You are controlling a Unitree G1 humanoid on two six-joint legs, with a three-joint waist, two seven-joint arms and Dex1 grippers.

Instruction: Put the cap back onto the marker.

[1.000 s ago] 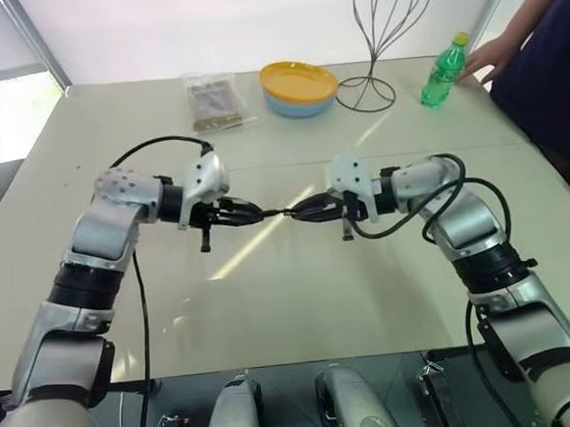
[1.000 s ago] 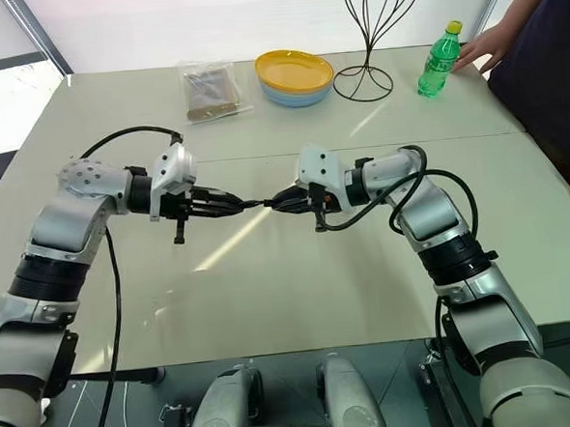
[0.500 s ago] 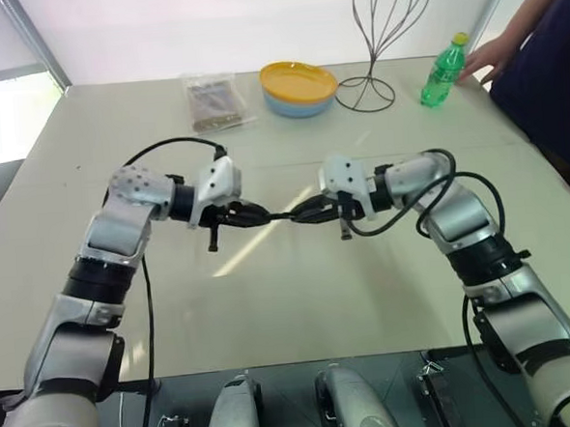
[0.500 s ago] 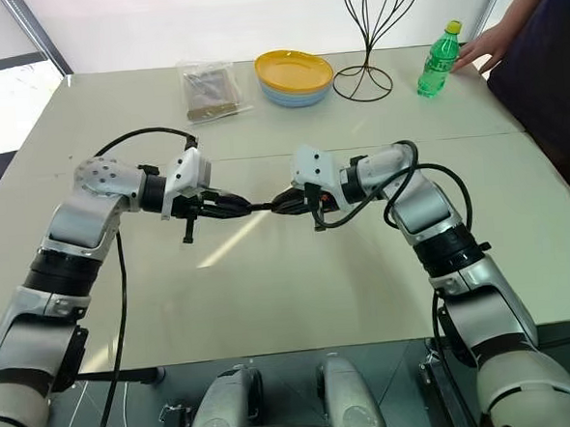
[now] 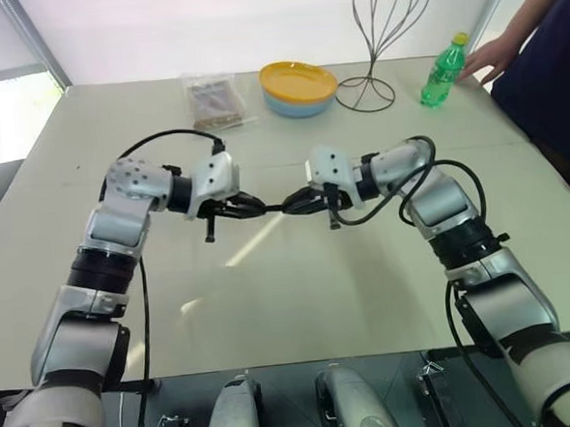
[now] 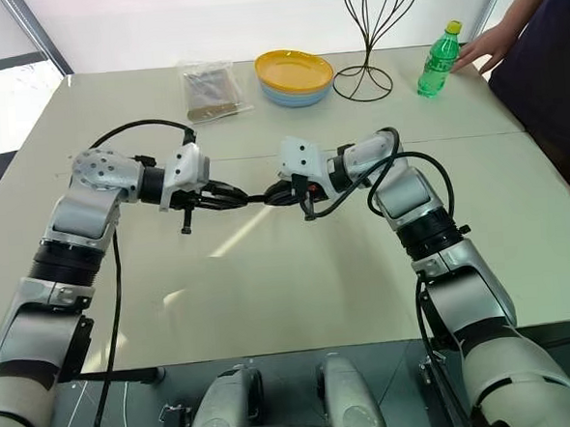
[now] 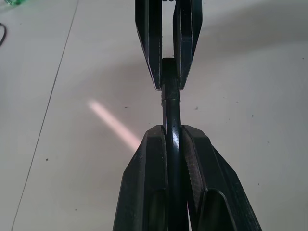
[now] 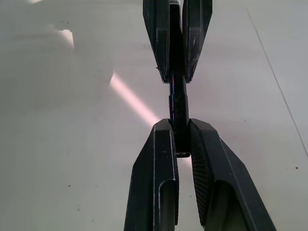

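Observation:
Over the middle of the table (image 5: pixel 299 290), my left gripper (image 5: pixel 261 207) and right gripper (image 5: pixel 289 206) point at each other, tip to tip. The left gripper (image 7: pixel 172 132) is shut on the marker (image 7: pixel 172 115), a thin black stick that runs straight on towards the other gripper. The right gripper (image 8: pixel 179 126) is shut on the cap (image 8: pixel 181 115), a short, thicker black stub. The cap (image 7: pixel 169 79) sits in line with the marker and meets its end, with a small step at the joint. Both are held above the tabletop.
At the far side of the table stand a yellow plate on a blue bowl (image 5: pixel 298 82), a clear bag (image 5: pixel 215 100), a wire stand (image 5: pixel 371 34) and a green bottle (image 5: pixel 443 70). A person's hand (image 5: pixel 493 54) rests by the bottle at the far right corner.
Both grippers have moved a little further up the table, and the right one has closed in on the left. The stretch of marker between them is shorter. Both stay shut.

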